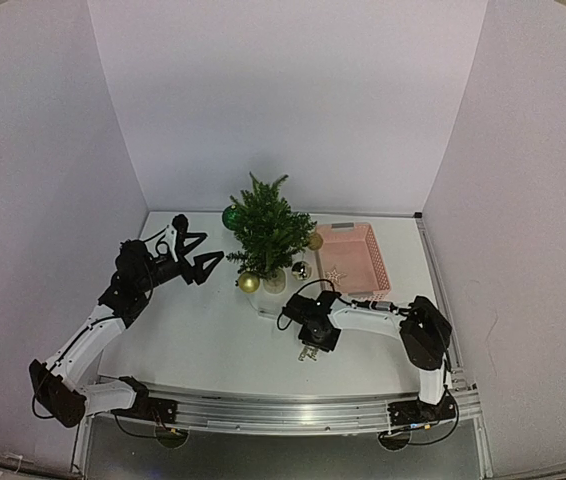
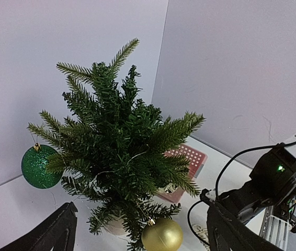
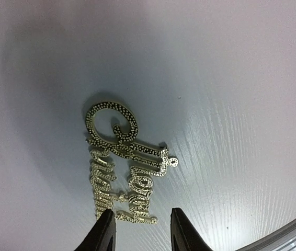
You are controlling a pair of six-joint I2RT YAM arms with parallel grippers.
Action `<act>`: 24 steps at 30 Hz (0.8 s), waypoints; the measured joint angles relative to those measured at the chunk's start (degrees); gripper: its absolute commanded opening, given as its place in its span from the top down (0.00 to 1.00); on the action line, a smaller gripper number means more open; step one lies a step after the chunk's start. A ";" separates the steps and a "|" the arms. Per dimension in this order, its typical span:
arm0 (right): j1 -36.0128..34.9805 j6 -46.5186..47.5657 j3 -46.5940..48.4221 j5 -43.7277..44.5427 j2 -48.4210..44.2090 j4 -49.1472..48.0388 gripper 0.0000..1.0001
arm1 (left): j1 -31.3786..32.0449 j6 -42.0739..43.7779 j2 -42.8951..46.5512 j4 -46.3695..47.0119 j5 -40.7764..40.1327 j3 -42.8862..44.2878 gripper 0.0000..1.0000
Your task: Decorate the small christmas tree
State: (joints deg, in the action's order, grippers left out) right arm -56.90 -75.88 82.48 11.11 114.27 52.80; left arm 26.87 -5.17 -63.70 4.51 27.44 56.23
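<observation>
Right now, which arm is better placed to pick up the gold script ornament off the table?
Right. The right gripper hangs directly over the gold script ornament, jaws apart. The left gripper is open beside the small christmas tree, well away from the ornament.

- I'm seeing stiff, plastic-looking needles on the small christmas tree (image 2: 119, 151), matt dark green.
- The green ball (image 2: 40, 166) wears a rough, sparkling glitter coat.
- The gold ball (image 2: 162, 235) looks smooth, with a soft satin sheen.
- My right wrist view shows the script ornament (image 3: 124, 162): gold, metallic-looking, beaded and grainy.
- The table (image 3: 242, 130) is matt white with faint wood grain.
- The pink basket (image 1: 358, 250) looks like perforated plastic.
</observation>
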 measured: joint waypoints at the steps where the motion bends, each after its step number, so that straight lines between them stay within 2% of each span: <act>1: 0.05 -0.05 -0.30 0.15 -0.85 -0.20 0.63 | 0.00 -0.15 0.00 0.00 0.00 0.00 0.14; 5: 0.61 -0.03 -1.01 0.10 -1.98 -1.94 0.63 | -0.03 -0.67 0.00 0.00 0.00 0.00 0.14; 14: 1.64 -1.14 -2.87 0.12 -1.96 -5.12 0.69 | -0.46 -0.73 0.02 0.00 0.02 0.00 0.14; 24: 1.64 -1.97 -6.25 -0.77 -1.58 -8.30 0.69 | -0.55 -0.77 0.11 0.00 0.04 0.00 0.14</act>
State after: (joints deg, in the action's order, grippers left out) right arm -55.27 -77.85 76.23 10.34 112.69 44.50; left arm 26.32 -5.94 -63.59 4.51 27.49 56.23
